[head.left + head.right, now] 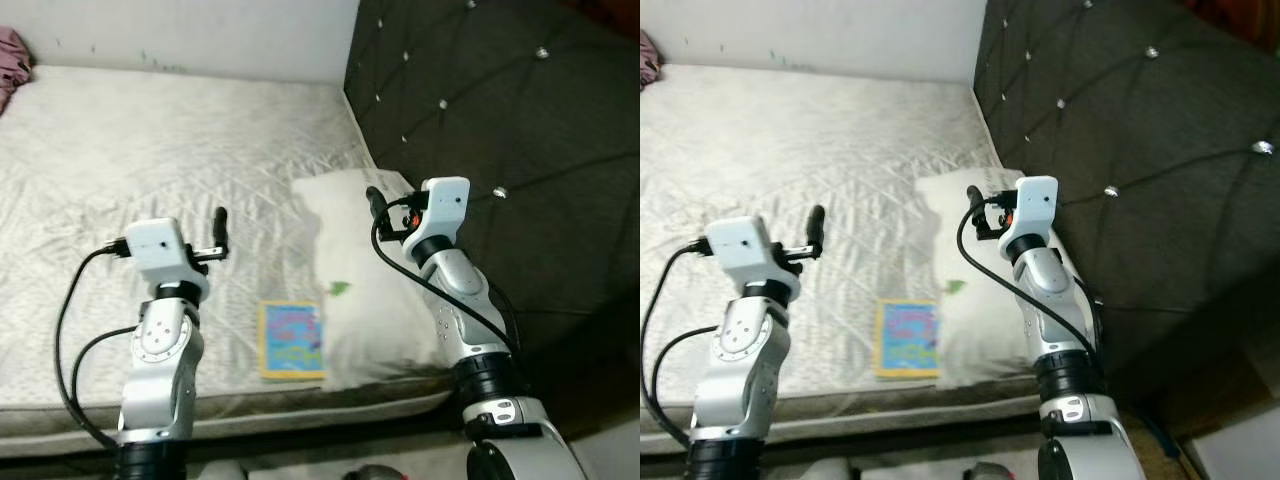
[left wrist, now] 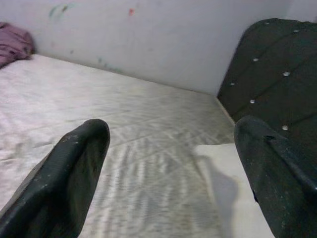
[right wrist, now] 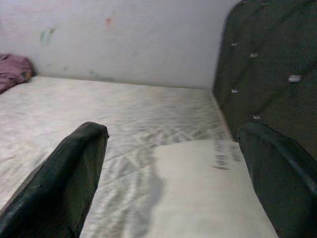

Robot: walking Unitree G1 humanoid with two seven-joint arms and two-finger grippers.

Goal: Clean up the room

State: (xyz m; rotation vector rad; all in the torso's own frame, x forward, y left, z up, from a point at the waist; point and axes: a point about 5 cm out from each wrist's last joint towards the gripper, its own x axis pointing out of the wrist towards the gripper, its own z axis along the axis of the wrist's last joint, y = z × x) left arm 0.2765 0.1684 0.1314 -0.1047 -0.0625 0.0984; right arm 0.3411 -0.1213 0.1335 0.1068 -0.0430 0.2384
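Note:
A flat colourful book with a yellow border lies on the bed near its front edge, partly against a white pillow. A small green scrap rests on the pillow. My left gripper hovers open above the mattress, left of the book, with nothing between its fingers. My right gripper is held open over the pillow's far end, also holding nothing. The right wrist view looks across the pillow toward the wall.
A dark tufted headboard rises along the right side of the bed. A pink crumpled cloth lies at the far left corner against the white wall. The quilted mattress stretches wide and bare ahead.

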